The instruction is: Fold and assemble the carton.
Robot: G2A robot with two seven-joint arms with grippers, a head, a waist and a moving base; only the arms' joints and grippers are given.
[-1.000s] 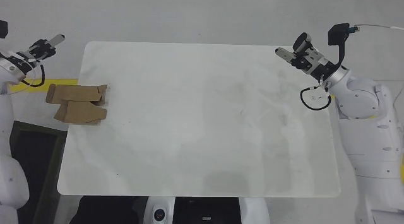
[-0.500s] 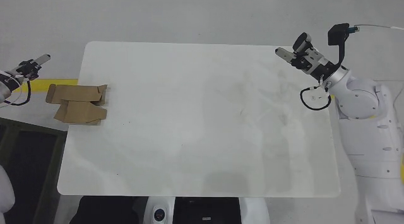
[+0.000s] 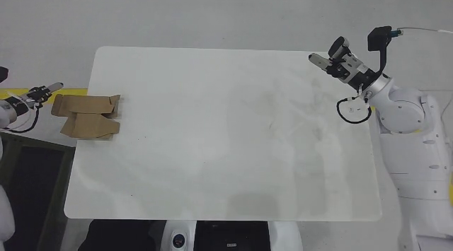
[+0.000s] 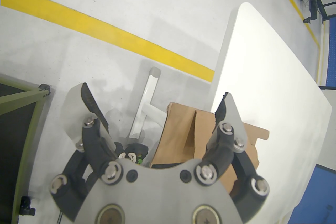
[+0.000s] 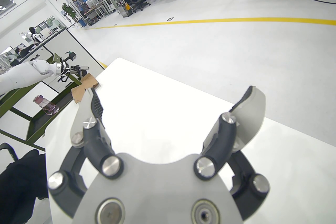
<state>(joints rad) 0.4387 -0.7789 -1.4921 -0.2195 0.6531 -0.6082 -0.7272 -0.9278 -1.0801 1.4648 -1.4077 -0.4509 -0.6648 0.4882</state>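
The carton (image 3: 86, 115) lay flattened, brown, overhanging the left edge of the table (image 3: 226, 145); the left gripper (image 3: 51, 88) beside it and the right gripper (image 3: 325, 50) gaped wide, empty

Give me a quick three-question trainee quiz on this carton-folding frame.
1. Where on the table does the carton lie? A) at the centre B) overhanging the edge by the left claw C) at a far corner
2. True or false: the left claw is shut on the carton.
3. Fill in: the right claw has its jaws ____.
Key: 1 B. 2 False, its jaws are open. 3 open.
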